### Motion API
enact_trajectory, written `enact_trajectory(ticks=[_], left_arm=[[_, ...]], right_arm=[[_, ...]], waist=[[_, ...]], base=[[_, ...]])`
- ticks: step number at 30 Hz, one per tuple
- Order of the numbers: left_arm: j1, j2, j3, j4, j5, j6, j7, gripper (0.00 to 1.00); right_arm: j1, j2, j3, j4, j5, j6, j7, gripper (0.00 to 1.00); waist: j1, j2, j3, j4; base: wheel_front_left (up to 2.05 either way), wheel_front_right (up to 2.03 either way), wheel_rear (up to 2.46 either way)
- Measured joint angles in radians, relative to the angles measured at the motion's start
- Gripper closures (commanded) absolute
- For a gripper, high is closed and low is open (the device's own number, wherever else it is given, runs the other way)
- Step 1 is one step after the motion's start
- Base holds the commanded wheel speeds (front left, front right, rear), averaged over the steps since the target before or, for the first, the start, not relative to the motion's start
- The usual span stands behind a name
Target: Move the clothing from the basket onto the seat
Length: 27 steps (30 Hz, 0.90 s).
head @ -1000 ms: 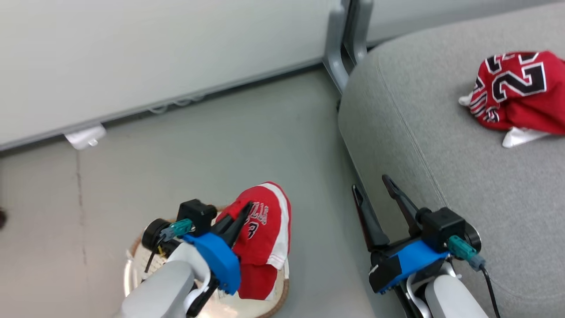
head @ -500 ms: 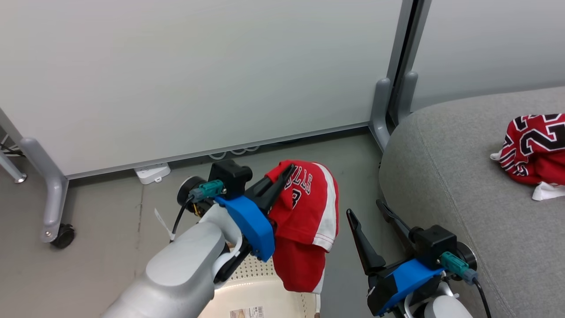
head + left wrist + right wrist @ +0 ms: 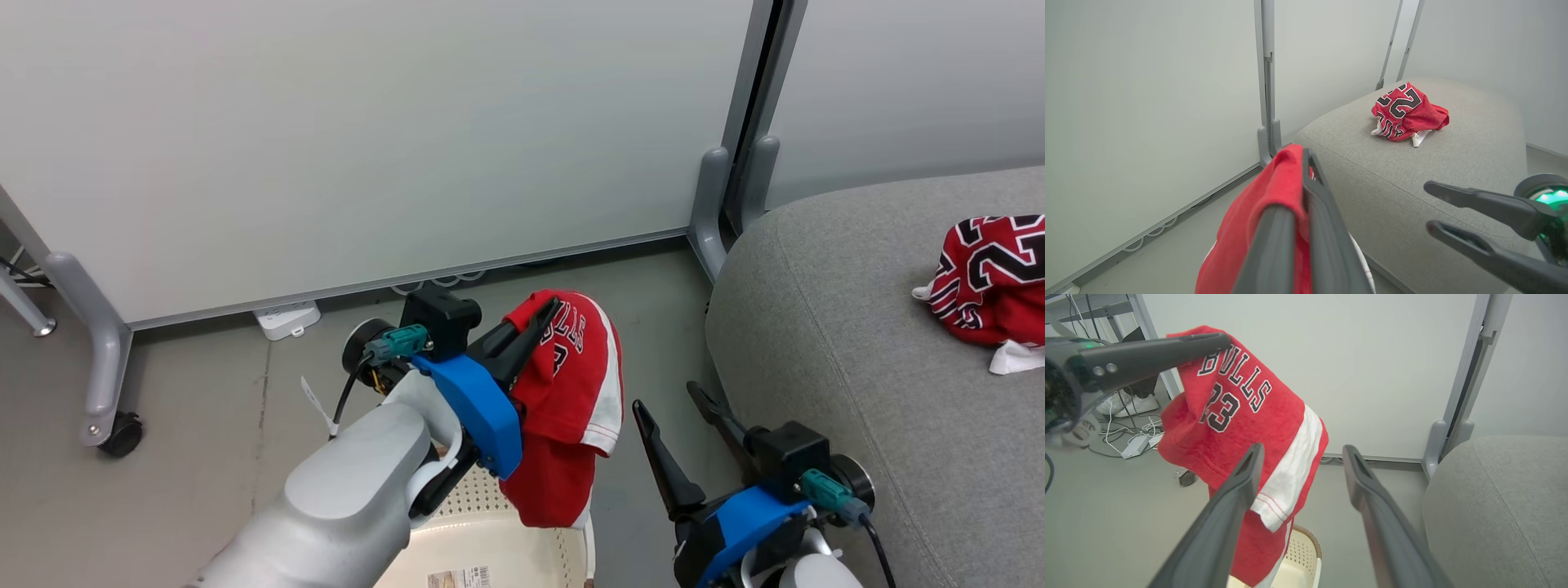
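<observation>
My left gripper is shut on the red garment with white trim and small lettering, which hangs in the air above the cream perforated basket. The same garment droops in front of my right gripper, whose fingers stand open and hold nothing. That right gripper hovers between the basket and the grey seat. The other red garment with large black-and-white numerals lies crumpled on the seat, also seen as a bundle from the left wrist.
A pale partition wall with grey posts stands behind. A caster leg and a white power strip sit on the grey floor at left. A person's shoes and cables lie beyond the partition.
The head view has tilted up and shifted. My left gripper has lifted the trimmed garment out of the basket and carried it up and slightly toward the seat. The right gripper stays open.
</observation>
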Motion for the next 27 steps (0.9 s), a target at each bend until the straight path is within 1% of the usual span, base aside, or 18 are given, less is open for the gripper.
enact_trajectory(ticks=[5,13,23,27], left_arm=[[-0.005,-0.008,-0.018,0.001,-0.010,0.000,-0.005,1.00],[-0.006,-0.023,-0.055,-0.009,-0.026,0.000,-0.009,1.00],[-0.006,-0.033,-0.115,-0.033,-0.062,0.000,-0.011,1.00],[-0.007,-0.032,-0.135,-0.040,-0.079,0.000,-0.012,1.00]], right_arm=[[-0.020,0.000,0.027,0.051,0.010,0.000,0.026,0.00],[-0.145,-0.021,0.088,0.178,0.047,0.000,0.037,0.00],[-0.289,-0.049,0.186,0.324,0.082,0.000,0.013,0.00],[-0.338,-0.053,0.217,0.360,0.088,0.000,-0.010,0.00]], waist=[[0.0000,0.0000,-0.003,0.002],[0.0000,0.0000,-0.014,0.014],[0.0000,0.0000,-0.027,0.037],[0.0000,0.0000,-0.029,0.042]], base=[[0.00,0.00,0.00],[0.00,0.00,0.00],[0.00,0.00,0.00],[0.00,0.00,0.00]])
